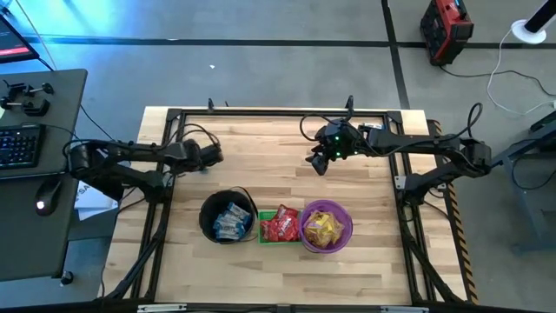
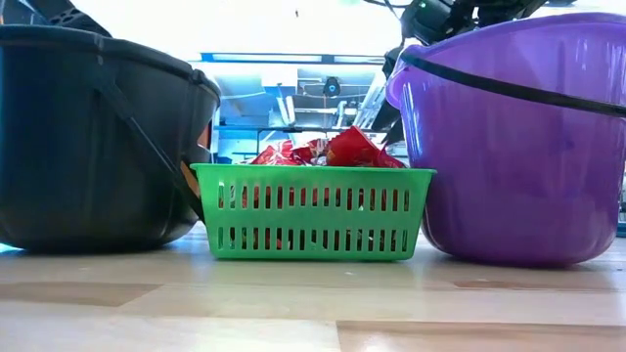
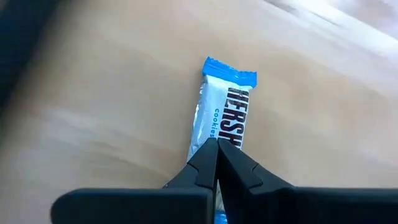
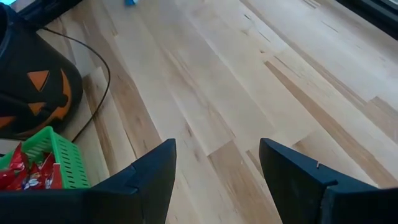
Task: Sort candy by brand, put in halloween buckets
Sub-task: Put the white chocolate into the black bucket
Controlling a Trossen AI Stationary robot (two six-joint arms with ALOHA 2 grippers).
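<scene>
The pale wooden plank table (image 1: pixel 287 265) fills the middle of the scene, with both dark arms reaching in over its far half. Near the front edge three containers stand in a close row: the round black pail with an orange pumpkin face and a thin handle (image 1: pixel 228 217) on the left, the square bright green slotted basket (image 2: pixel 313 210) in the middle, touching or almost touching its neighbours, and the round purple plastic bucket (image 2: pixel 514 147) on the right. Blue-and-white wrapped candies (image 1: pixel 229 221) lie in the black pail, red wrapped candies (image 1: pixel 280 224) are heaped in the green basket and show above its rim in the low view, and yellow wrapped candies (image 1: pixel 323 229) fill the purple bucket. The left gripper (image 3: pixel 216 147) is low over the table's far left part, well apart from the buckets; its two dark fingers are pressed together at the tips, just above a single blue-and-white wrapped candy bar (image 3: pixel 222 106) that lies flat on the wood. The right gripper (image 4: pixel 217 155) hangs above bare wood at the far middle of the table, its fingers spread wide with nothing between them.
</scene>
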